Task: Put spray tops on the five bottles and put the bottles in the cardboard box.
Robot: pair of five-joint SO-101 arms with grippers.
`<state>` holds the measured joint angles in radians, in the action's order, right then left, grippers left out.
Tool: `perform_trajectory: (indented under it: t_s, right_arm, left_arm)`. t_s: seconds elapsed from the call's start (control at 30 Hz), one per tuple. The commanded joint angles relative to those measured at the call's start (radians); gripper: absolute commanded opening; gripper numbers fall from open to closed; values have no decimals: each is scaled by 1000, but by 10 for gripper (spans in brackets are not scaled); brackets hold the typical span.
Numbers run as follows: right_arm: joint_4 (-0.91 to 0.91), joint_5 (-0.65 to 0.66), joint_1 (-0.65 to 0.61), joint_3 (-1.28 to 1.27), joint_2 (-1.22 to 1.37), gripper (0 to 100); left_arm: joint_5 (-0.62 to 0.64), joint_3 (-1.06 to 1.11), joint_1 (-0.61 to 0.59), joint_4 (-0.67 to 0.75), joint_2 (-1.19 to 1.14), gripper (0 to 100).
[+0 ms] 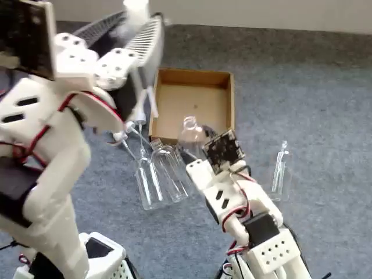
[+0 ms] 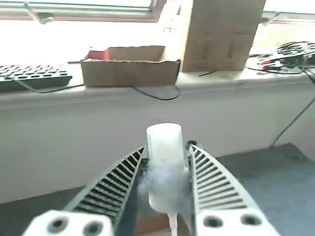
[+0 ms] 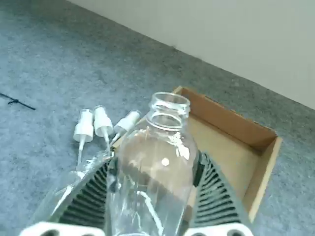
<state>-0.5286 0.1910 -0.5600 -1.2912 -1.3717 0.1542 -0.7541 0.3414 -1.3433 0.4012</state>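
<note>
1. Looking down in the high view, the left hand is raised beside the far left corner of the cardboard box. It is closed on a white spray top, whose thin tube hangs down toward the grey surface. The right hand sits at the box's near wall and grips a clear bottle, whose open neck points toward the box. Two lying bottles rest side by side on the surface, just left of the right hand. Loose spray tops lie just beyond them, beside the box. Another bottle lies well apart to the right.

2. In the left wrist view, the left hand clamps the spray top between two ribbed fingers. The top's rounded head rises just past the fingertips and its tube runs back toward the wrist. A white wall and a window ledge lie behind.

3. In the right wrist view, the right hand holds the bottle tight between its ribbed fingers. The uncapped neck stands clear of the fingertips. The cardboard box lies open just past the bottle. Three loose spray tops lie close together on the surface near the box's corner. One of the lying bottles rests beside the hand.
</note>
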Motion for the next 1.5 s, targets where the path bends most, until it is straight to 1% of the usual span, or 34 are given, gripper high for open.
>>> perform_trajectory:
  t_s: [0.0, 0.17, 0.3, 0.57, 0.83, 1.1, 1.27, 1.4, 1.47]
  right_arm:
    - [33, -9, -19, -19, -117, 5]
    - [31, -9, -19, -28, -226, 5]
    - [-15, -9, -15, -30, -255, 5]
    - [-21, -9, -15, -30, -252, 5]
    - [-24, -9, -19, -30, -257, 5]
    - [-24, -8, -19, -30, -257, 5]
    - [-24, -8, -19, -30, -257, 5]
    - [-24, -8, -19, -30, -257, 5]
    - [-24, -8, -19, -30, -257, 5]
  left_arm:
    - [8, 160, 101, 153, 10, 49]
    - [14, 360, 110, 307, 15, 49]
    - [14, 444, 110, 330, 19, 49]
    - [15, 456, 110, 325, 19, 49]
    - [12, 435, 110, 361, 12, 49]
    - [11, 441, 108, 431, 10, 49]
    - [9, 443, 108, 439, 8, 49]
    - [9, 460, 108, 525, -15, 48]
    - [9, 453, 108, 535, -51, 35]
